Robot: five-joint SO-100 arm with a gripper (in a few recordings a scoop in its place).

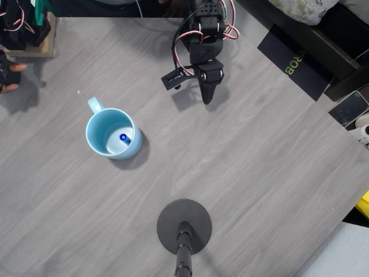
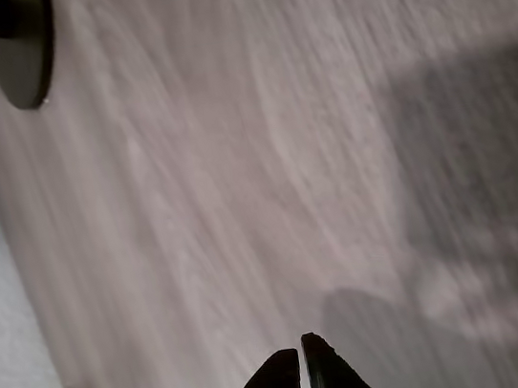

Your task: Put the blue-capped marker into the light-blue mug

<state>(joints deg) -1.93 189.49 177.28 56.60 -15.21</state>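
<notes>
The desk [image 1: 242, 173] is a pale grey wood-grain laminate, with long streaks of grain running across it in the overhead view; its right edge runs on a slant down towards the lower right corner. In the wrist view the same grey grain [image 2: 241, 206] is blurred, with a soft shadow lying over its right part.

The light-blue mug [image 1: 113, 133] stands upright towards the left side of the desk, its loop handle pointing to the upper left. The blue-capped marker [image 1: 123, 137] stands inside it, seen end-on as a small blue dot leaning against the right inner wall.

The black arm [image 1: 206, 34] reaches in from the far edge of the desk, red and white wires looping round it. Its gripper [image 1: 207, 97] points down the picture, well apart from the mug, holding nothing. In the wrist view the two dark fingertips [image 2: 286, 369] stand nearly together with only a thin slit between them.

A round black stand base [image 1: 184, 226] sits near the near edge, its pole running off the bottom; it shows at the upper left corner of the wrist view too [image 2: 21, 49].

Beyond the upper right edge lies a black box [image 1: 294, 60] bearing yellow-green letters, of which "ROB" can be read. A phone [image 1: 349, 108] lies by the right edge.
</notes>
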